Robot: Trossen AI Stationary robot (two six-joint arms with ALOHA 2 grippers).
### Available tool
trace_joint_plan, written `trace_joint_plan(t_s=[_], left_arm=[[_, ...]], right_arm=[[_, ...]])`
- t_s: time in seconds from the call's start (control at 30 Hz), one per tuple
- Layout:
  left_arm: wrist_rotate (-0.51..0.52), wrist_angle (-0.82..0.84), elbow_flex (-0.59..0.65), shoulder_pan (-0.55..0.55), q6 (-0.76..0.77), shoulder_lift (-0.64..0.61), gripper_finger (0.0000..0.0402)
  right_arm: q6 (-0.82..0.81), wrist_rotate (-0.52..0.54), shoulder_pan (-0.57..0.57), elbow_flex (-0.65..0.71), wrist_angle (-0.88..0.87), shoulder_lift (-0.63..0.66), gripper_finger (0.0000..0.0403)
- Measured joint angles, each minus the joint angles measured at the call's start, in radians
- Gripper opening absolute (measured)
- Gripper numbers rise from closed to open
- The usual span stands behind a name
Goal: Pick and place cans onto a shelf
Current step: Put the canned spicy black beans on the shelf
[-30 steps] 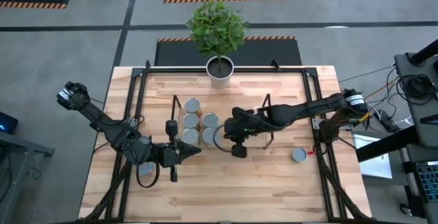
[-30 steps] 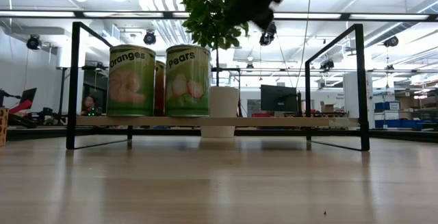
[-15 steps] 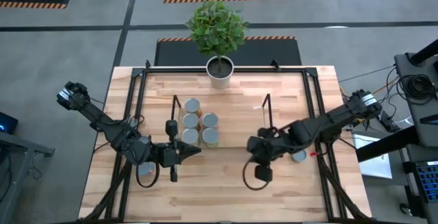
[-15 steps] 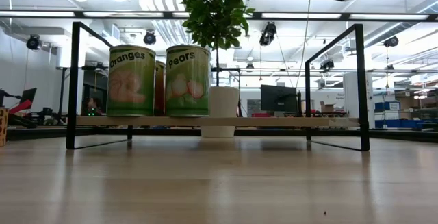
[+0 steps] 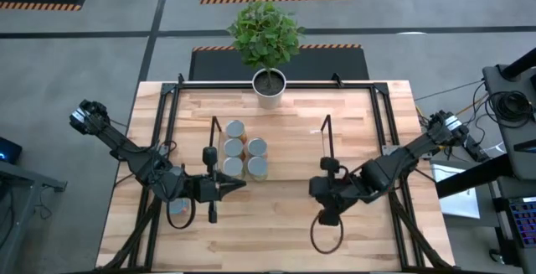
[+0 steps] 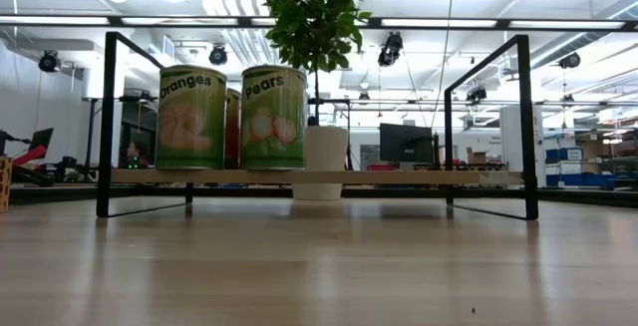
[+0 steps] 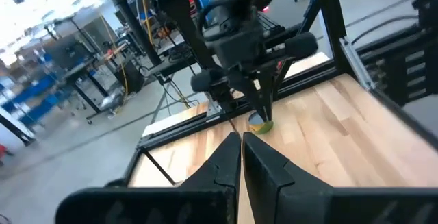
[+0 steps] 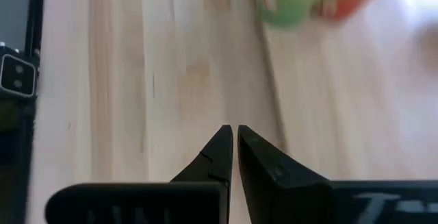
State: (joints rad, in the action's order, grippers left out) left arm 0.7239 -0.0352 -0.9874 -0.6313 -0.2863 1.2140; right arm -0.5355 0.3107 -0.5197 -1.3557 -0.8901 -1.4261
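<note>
Right arm reached in from the table's right edge, elbow bent, with the right gripper (image 5: 328, 217) hanging above bare wood in front of the shelf (image 5: 289, 178), its fingers clenched together on nothing, as seen in the right wrist view (image 8: 233, 136). Left arm was held high over the front-left of the table, left gripper (image 5: 238, 183) pointing toward the shelf's near-left corner, fingers likewise pressed shut and empty (image 7: 241, 142).

From above, counted five cans (image 5: 245, 158) with silver tops clustered on the left part of the shelf board: three in the outer column, two in the inner, none touching a gripper. From table height, only two showed plainly on the light wood board (image 6: 399, 177), the Oranges can (image 6: 191, 118) and the Pears can (image 6: 272, 118) side by side, upright, with a sliver of a third between them behind. Labels readable only there. In that same view, only a dark scrap of an arm at the top edge.

Left wrist view alone caught a loose can (image 7: 260, 122) on the table beyond the right arm, partly hidden by it. Behind the shelf stood the white plant pot (image 5: 270, 88) with its leafy plant.
</note>
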Motion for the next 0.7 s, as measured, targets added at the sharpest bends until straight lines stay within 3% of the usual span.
trace_joint_plan(t_s=[0.07, 0.17, 0.23, 0.4, 0.47, 0.57, 0.7], left_arm=[[0.027, -0.006, -0.002, 0.000, 0.067, 0.000, 0.0000], [0.169, 0.074, -0.050, 0.000, 0.242, 0.003, 0.0000], [0.226, 0.214, -0.092, 0.000, 0.397, 0.004, 0.0000], [0.224, 0.655, -0.203, -0.027, 0.885, 0.046, 0.0000], [0.197, 0.864, -0.274, -0.038, 1.109, 0.069, 0.0000], [0.067, 1.175, -0.388, -0.040, 1.438, 0.118, 0.0000], [-0.101, 1.471, -0.509, -0.039, 1.659, 0.205, 0.0000]], right_arm=[[0.082, 0.050, -0.017, 0.007, 0.054, 0.004, 0.0013], [0.222, 0.098, -0.040, 0.033, 0.163, 0.019, 0.0013], [0.311, 0.113, -0.056, 0.055, 0.232, 0.039, 0.0013], [0.488, 0.160, -0.093, 0.115, 0.390, 0.108, 0.0013], [0.535, 0.162, -0.099, 0.144, 0.437, 0.142, 0.0013], [0.559, 0.162, -0.102, 0.198, 0.491, 0.194, 0.0013], [0.583, 0.163, -0.102, 0.296, 0.574, 0.255, 0.0013]])
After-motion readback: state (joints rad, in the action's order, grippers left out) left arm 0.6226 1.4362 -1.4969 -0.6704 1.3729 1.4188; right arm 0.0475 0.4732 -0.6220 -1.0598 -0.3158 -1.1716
